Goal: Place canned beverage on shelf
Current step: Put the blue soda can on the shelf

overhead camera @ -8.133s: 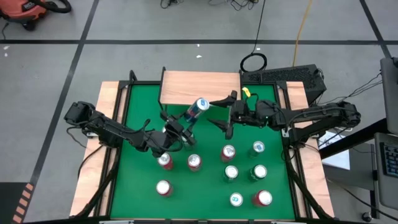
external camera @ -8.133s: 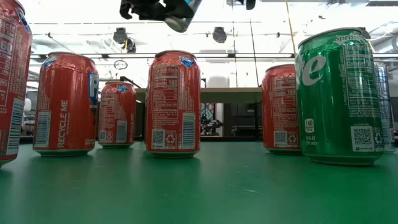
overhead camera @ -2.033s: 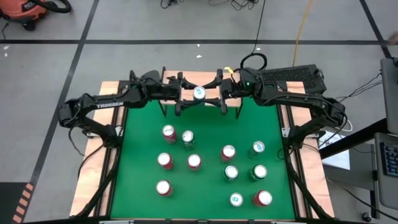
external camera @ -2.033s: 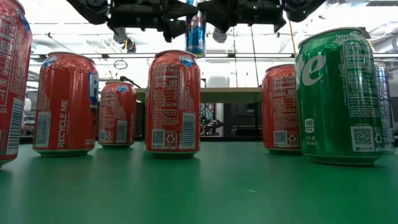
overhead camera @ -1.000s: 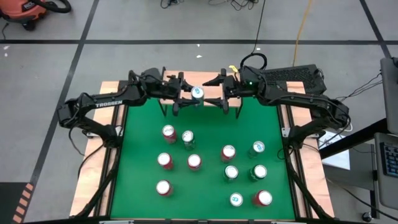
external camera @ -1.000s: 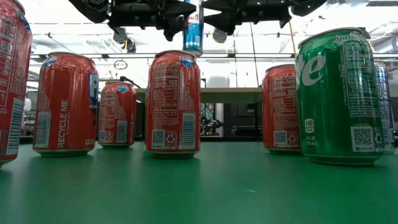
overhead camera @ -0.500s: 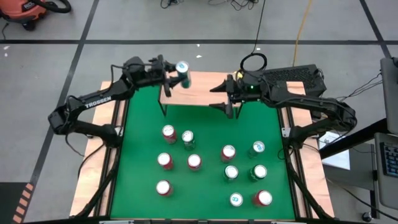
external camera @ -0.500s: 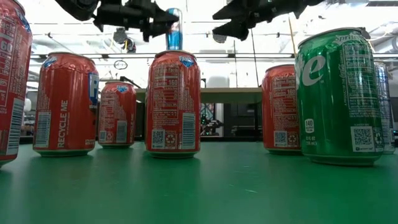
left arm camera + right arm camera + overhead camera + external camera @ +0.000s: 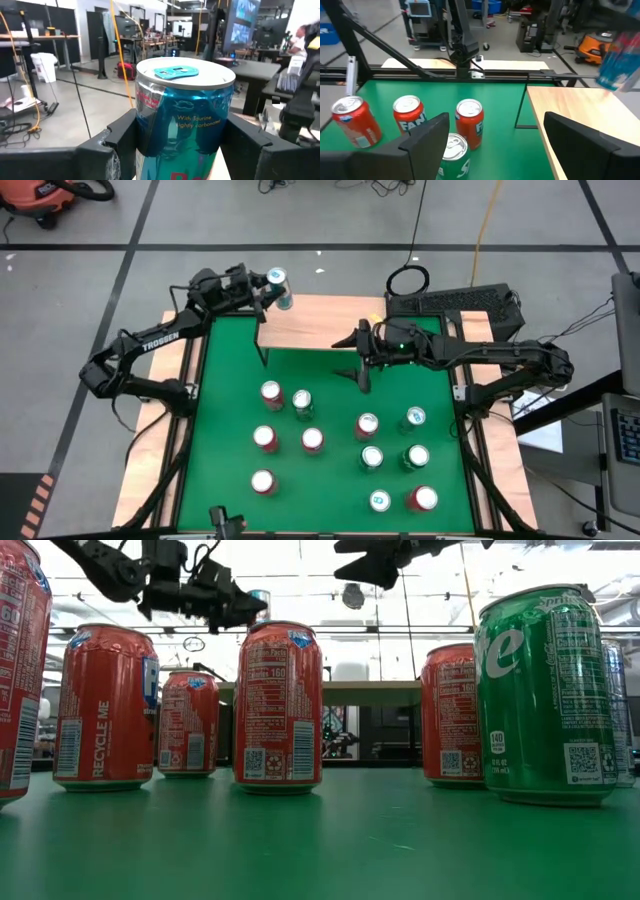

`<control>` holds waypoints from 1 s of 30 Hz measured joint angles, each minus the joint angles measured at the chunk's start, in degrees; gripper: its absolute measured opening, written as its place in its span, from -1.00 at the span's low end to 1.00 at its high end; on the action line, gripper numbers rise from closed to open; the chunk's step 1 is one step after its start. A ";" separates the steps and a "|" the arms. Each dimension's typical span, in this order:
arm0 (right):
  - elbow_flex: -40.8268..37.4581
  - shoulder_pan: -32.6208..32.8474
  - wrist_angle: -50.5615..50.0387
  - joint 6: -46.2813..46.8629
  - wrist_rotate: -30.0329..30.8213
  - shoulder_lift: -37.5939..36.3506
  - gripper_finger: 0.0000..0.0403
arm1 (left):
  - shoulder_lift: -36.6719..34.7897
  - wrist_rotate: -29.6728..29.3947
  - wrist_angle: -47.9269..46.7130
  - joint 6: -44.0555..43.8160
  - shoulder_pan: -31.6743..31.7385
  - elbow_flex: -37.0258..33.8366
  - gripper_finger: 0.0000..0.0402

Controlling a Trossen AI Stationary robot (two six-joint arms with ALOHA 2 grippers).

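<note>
The left fingers (image 9: 125, 137) were clamped on either side of a slim blue-and-silver can (image 9: 182, 112), a smooth metal cylinder with a shiny rim and a blue pull tab, held upright; in the high view the left gripper (image 9: 262, 290) and the can (image 9: 279, 285) sat over the far left corner of the shelf (image 9: 320, 320), a low stand with a pale wooden plank top on thin black legs; whether the can touched the plank could not be told; the left arm reached in from the left edge of the worktop (image 9: 230, 410), bent at the elbow, its forearm pointing toward the shelf's far side.

The right fingers (image 9: 427, 135) were spread wide with nothing between them; the right gripper (image 9: 352, 355) hung above the near right part of the shelf, its arm stretched in level from the right.

On the green, felt-like worktop stood eleven upright cans in two loose groups: red ones (image 9: 271, 392) mostly on the left, green ones (image 9: 416, 417) mostly on the right; all were well apart from the shelf; in the low view a tall red can (image 9: 278, 705) and a green can (image 9: 545, 695) stood in the foreground, partly hiding the shelf behind them.
</note>
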 joint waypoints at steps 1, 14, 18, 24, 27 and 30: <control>0.00 0.40 -0.01 -0.03 0.54 0.00 0.58 | 0.35 0.72 1.10 1.00 0.14 -0.49 0.09; -0.02 1.84 0.15 1.39 1.67 0.00 0.58 | 7.81 -2.29 5.53 2.65 0.93 -0.79 0.09; -0.02 1.82 0.15 1.39 1.66 0.00 0.58 | 9.37 -2.33 6.63 2.39 2.38 -0.79 0.09; -0.02 1.82 0.13 1.34 1.59 0.00 0.58 | 10.78 -2.02 6.34 2.31 3.84 -0.79 0.09; -0.02 1.82 0.13 1.30 1.54 0.00 0.58 | 11.01 -2.00 6.33 2.45 4.00 -0.79 0.09; -0.02 1.82 0.13 1.19 1.54 0.00 0.58 | 11.02 -1.90 6.14 3.27 4.10 -0.79 0.09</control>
